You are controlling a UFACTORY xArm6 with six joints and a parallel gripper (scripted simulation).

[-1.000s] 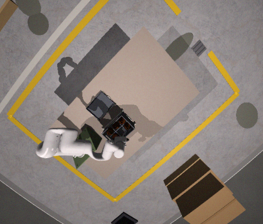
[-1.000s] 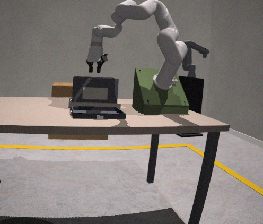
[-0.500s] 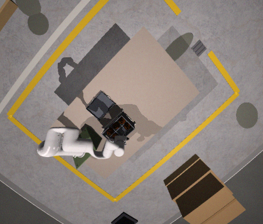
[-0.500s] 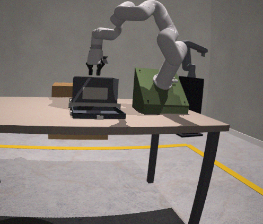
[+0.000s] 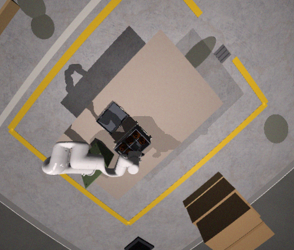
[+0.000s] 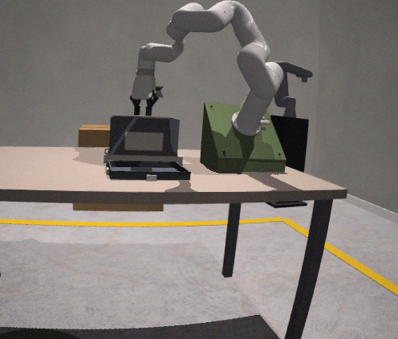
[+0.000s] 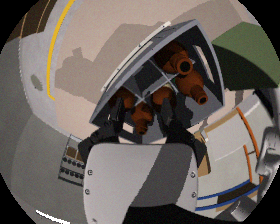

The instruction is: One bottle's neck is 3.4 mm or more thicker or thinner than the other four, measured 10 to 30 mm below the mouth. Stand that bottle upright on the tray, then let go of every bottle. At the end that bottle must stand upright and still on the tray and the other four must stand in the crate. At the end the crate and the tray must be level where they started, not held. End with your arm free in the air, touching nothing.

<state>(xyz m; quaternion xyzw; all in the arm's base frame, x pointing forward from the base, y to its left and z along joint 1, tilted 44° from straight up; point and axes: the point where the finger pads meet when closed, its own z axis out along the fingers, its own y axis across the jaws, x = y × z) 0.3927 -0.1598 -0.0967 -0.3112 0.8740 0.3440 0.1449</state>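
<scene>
Gripper (image 5: 135,154) (image 6: 143,112) (image 7: 143,104) above crate (image 5: 149,140) (image 6: 144,125) (image 7: 190,37), fingers apart, nothing clamped. Bottles (image 5: 130,140) (image 7: 191,84) below, inside crate — odd neck not identifiable here. Before descending, align fingers astride one neck — probably a measuring grasp. Tray (image 5: 112,117) (image 6: 134,175) beside crate, for later placement.

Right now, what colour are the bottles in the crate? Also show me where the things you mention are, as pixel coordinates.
Brown, a reddish-orange shade; the wrist view shows the bottles (image 5: 142,141) (image 7: 190,85) best.
</scene>
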